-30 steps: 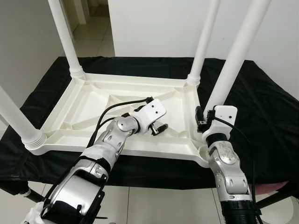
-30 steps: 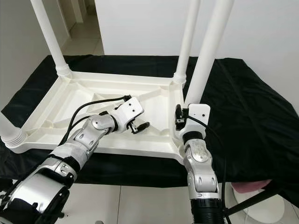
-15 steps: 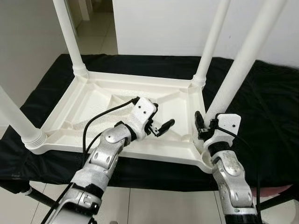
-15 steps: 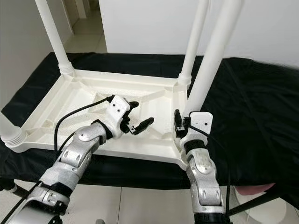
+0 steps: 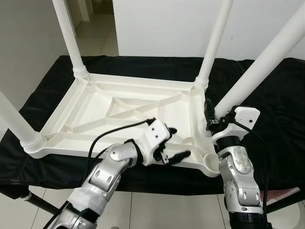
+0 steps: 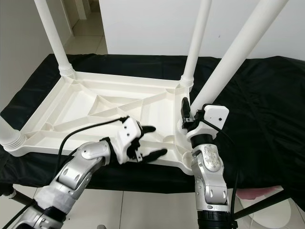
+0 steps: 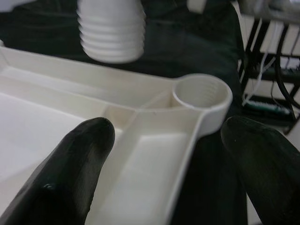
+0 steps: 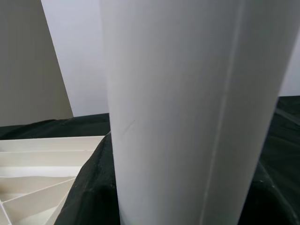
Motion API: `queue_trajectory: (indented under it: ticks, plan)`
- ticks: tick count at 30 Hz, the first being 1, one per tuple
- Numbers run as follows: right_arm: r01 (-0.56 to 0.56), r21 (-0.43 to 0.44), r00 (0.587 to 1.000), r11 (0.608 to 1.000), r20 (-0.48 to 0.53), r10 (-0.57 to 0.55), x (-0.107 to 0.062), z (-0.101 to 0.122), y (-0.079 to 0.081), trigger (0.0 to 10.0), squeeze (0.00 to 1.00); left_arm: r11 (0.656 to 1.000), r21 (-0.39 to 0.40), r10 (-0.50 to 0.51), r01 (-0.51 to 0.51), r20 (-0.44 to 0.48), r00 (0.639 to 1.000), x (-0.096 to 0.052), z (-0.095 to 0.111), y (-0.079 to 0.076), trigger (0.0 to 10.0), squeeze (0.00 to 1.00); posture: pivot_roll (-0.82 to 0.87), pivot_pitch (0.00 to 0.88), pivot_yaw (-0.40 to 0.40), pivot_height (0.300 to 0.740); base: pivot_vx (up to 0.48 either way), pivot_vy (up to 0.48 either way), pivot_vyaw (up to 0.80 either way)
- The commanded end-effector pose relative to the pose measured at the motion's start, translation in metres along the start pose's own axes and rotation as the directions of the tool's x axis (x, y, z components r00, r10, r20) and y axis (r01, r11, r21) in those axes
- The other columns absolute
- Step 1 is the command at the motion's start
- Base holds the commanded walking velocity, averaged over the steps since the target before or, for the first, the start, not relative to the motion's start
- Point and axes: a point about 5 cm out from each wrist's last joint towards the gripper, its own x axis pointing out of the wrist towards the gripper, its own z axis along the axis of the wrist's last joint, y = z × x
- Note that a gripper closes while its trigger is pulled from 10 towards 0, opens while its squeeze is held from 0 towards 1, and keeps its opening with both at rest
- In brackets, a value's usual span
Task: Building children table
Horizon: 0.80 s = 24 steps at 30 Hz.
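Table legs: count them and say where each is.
4. Far-left leg, far-right leg and near-left leg stand in the upturned tabletop's corners; the tilted fourth leg is at the right gripper, above the near-right socket.

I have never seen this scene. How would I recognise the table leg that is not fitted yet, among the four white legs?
Find the white table top lying upside down on the black cloth. Three legs stand upright in its corners; at the near right corner the socket is empty. The loose leg is just beside that corner, held by the right pincer; unlike the others it leans and its ribbed end hangs above the cloth.
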Motion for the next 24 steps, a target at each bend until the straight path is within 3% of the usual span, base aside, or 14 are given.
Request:
queue_trajectory:
  ticks: [1, 6, 8, 13, 16, 18, 24]
  plan:
    - [-0.006, 0.002, 0.999, 1.000, 0.031, 0.006, 0.003, 0.005, 0.000, 10.0, 0.00, 0.998, -0.004, -0.066, 0.066, -0.042, 0.997, 0.000, -0.006, -0.008, 10.0, 0.00, 0.03, 0.073, -0.007, 0.740, 0.000, 0.000, 0.00]
    - [-0.009, 0.001, 0.999, 1.000, 0.035, 0.009, 0.004, 0.005, 0.001, 10.0, 0.00, 0.998, 0.004, -0.067, 0.068, -0.141, 0.988, 0.003, -0.017, -0.009, 10.0, 0.00, 0.02, 0.071, -0.005, 0.740, 0.000, 0.000, 0.00]
    - [-0.011, -0.002, 0.999, 1.000, 0.038, 0.011, 0.005, 0.005, 0.001, 10.0, 0.00, 1.000, 0.000, -0.023, 0.024, -0.187, 0.982, 0.006, -0.023, -0.004, 10.0, 0.00, 0.02, 0.071, -0.003, 0.740, 0.000, 0.000, 0.00]
    - [-0.011, -0.003, 0.999, 1.000, 0.039, 0.011, 0.005, 0.006, 0.001, 10.0, 0.00, 1.000, -0.009, 0.009, -0.011, -0.204, 0.979, 0.008, -0.025, -0.001, 10.0, 0.00, 0.02, 0.071, -0.003, 0.740, 0.000, 0.000, 0.00]
    - [-0.007, -0.004, 0.999, 1.000, 0.040, 0.007, 0.006, 0.005, 0.001, 10.0, 0.00, 0.992, 0.018, 0.127, -0.127, -0.254, 0.959, 0.011, -0.028, 0.015, 10.0, 0.00, 0.01, 0.070, -0.003, 0.740, 0.000, 0.000, 0.00]
    - [-0.007, -0.004, 0.999, 1.000, 0.040, 0.007, 0.006, 0.005, 0.001, 10.0, 0.00, 0.992, 0.018, 0.127, -0.127, -0.254, 0.959, 0.011, -0.028, 0.015, 10.0, 0.00, 0.01, 0.070, -0.003, 0.740, 0.000, 0.000, 0.00]
    - [-0.009, -0.003, 0.999, 1.000, 0.034, 0.009, 0.006, 0.003, 0.003, 10.0, 0.00, 0.968, 0.088, 0.249, -0.234, -0.269, 0.930, 0.011, -0.023, 0.039, 10.0, 0.00, 0.02, 0.073, 0.000, 0.740, 0.000, 0.000, 0.00]
